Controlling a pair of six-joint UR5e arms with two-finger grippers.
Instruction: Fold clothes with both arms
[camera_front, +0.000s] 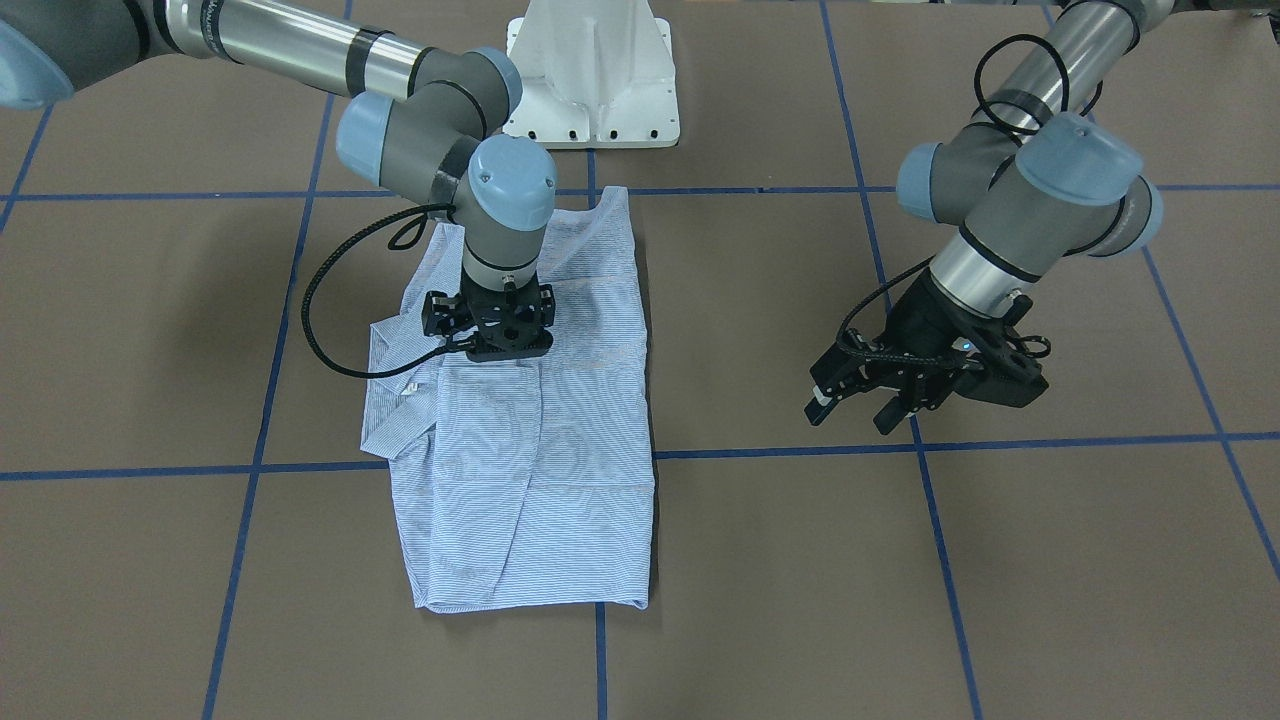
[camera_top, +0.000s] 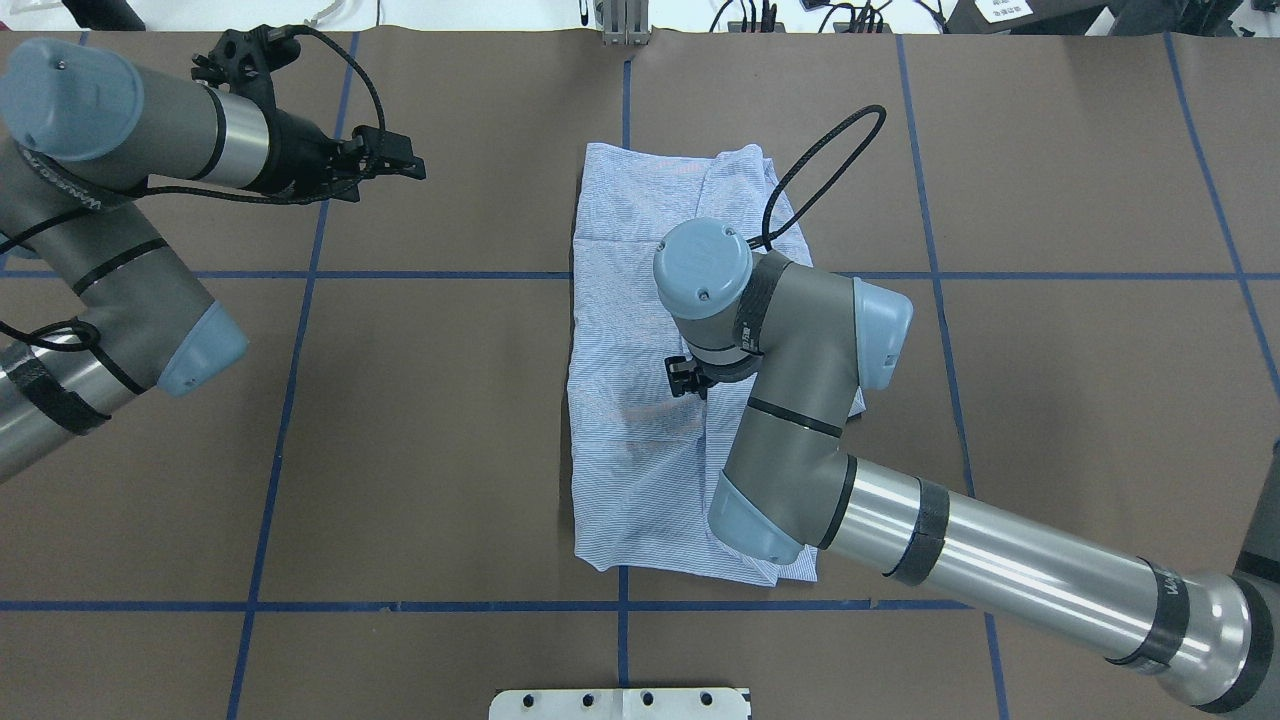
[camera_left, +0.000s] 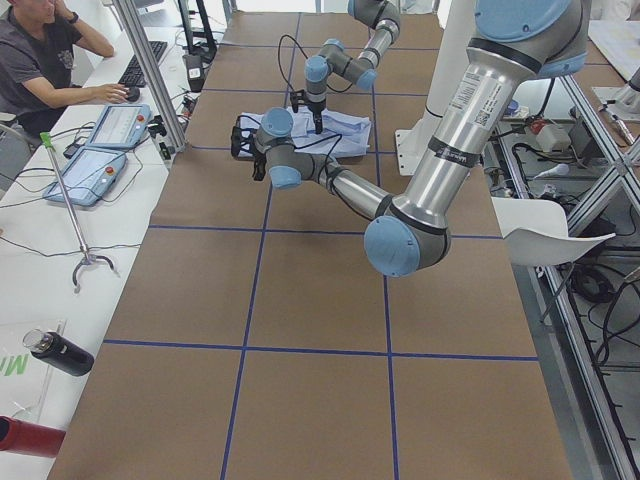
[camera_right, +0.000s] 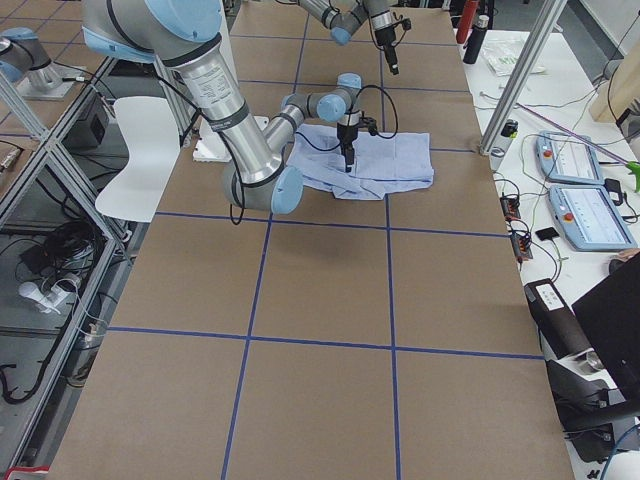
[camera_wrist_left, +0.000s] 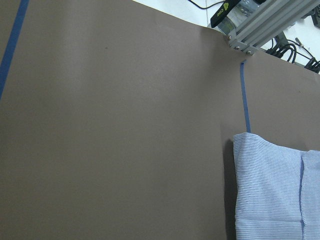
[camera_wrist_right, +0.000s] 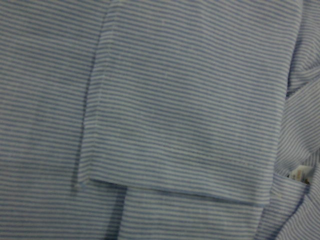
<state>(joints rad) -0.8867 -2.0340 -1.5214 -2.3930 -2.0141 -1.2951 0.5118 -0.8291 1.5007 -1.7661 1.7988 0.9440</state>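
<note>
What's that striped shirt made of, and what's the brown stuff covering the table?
The shirt looks like thin woven cloth, probably cotton: matte, with stitched hems and soft creases. The table cover looks like matte brown paper or card, marked with blue tape lines.

Right tool over striped shirt, left tool well apart.
</note>
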